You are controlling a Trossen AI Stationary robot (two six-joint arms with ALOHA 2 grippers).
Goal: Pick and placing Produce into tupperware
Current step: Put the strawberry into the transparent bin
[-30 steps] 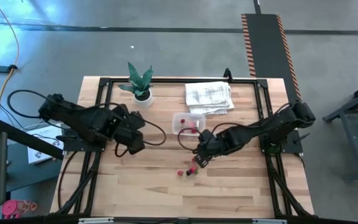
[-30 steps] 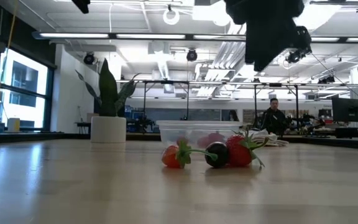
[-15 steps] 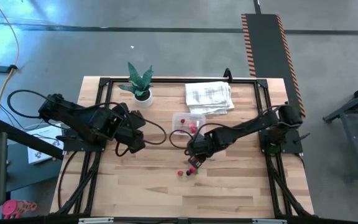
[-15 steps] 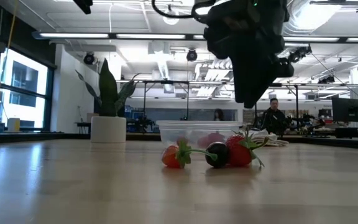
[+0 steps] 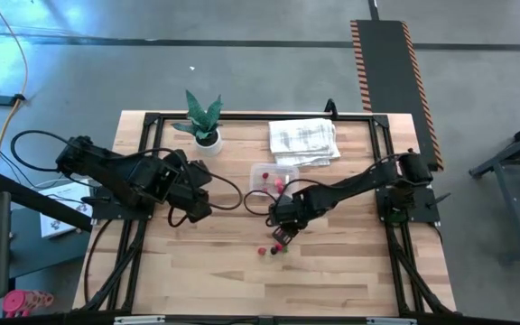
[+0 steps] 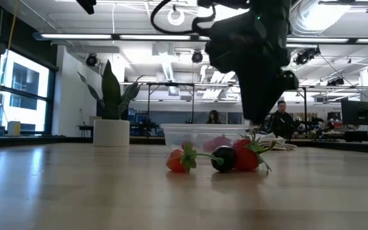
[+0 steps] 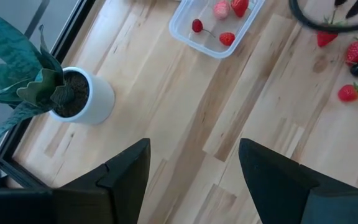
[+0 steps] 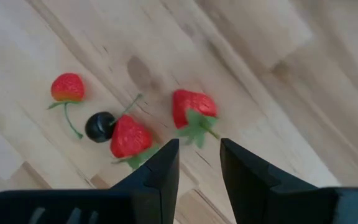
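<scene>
The clear tupperware (image 5: 273, 178) sits mid-table with several red and pink berries inside (image 7: 227, 38). More produce lies on the wood nearer the near edge: three red strawberries (image 8: 192, 107) (image 8: 129, 138) (image 8: 67, 87) and one black berry (image 8: 98, 126). My right gripper (image 5: 283, 235) (image 6: 257, 115) hangs open, pointing down, just above the strawberry closest to the tupperware, whose green leaves show between the fingertips (image 8: 199, 146). In the low view it is right over the berries. My left gripper (image 7: 191, 162) waits open at the table's left, above bare wood.
A small potted plant (image 5: 204, 122) stands at the far left of the table. A folded white towel (image 5: 303, 140) lies at the far edge behind the tupperware. Black frame rails run along the table's sides. Bare wood stretches toward the near edge.
My right gripper has come down and shifted a little toward the table's left, from high over the berries to just above them. The berries and the tupperware have stayed where they were.
</scene>
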